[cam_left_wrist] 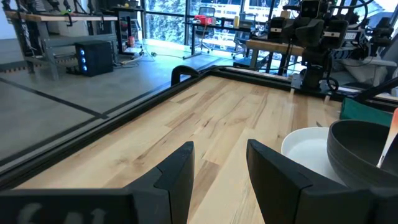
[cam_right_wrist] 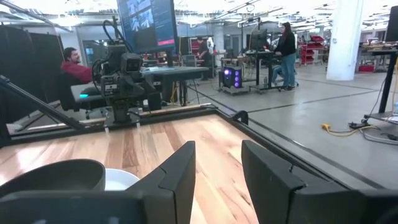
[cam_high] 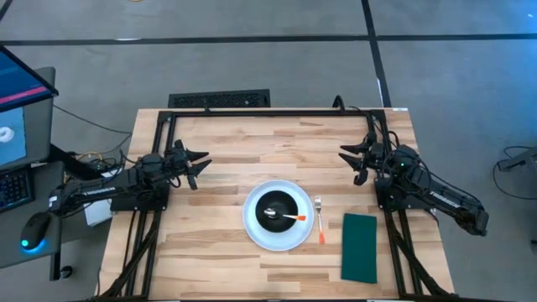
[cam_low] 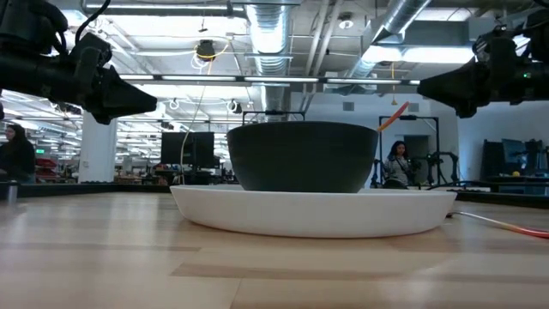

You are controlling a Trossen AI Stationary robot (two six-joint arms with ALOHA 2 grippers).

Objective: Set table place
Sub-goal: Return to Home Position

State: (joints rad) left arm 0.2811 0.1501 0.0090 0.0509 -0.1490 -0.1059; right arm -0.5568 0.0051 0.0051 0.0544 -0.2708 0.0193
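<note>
Your plate [cam_low: 309, 215] sat closest, at centre frame in the low view, with the bowl [cam_low: 300, 159] on it and the spoon [cam_low: 393, 116] leaning inside. From above, you had the fork [cam_high: 320, 220] just right of the plate and the napkin [cam_high: 360, 247] at lower right. Left gripper [cam_high: 201, 170] at mid-left and right gripper [cam_high: 348, 165] at mid-right hung spread, holding nothing.

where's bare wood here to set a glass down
Widest bare wood: the far half of the table, beyond the plate. Also free: the table between the left pincer and the plate. Crowded: the plate's other side, where the fork and napkin lie close by.
</note>
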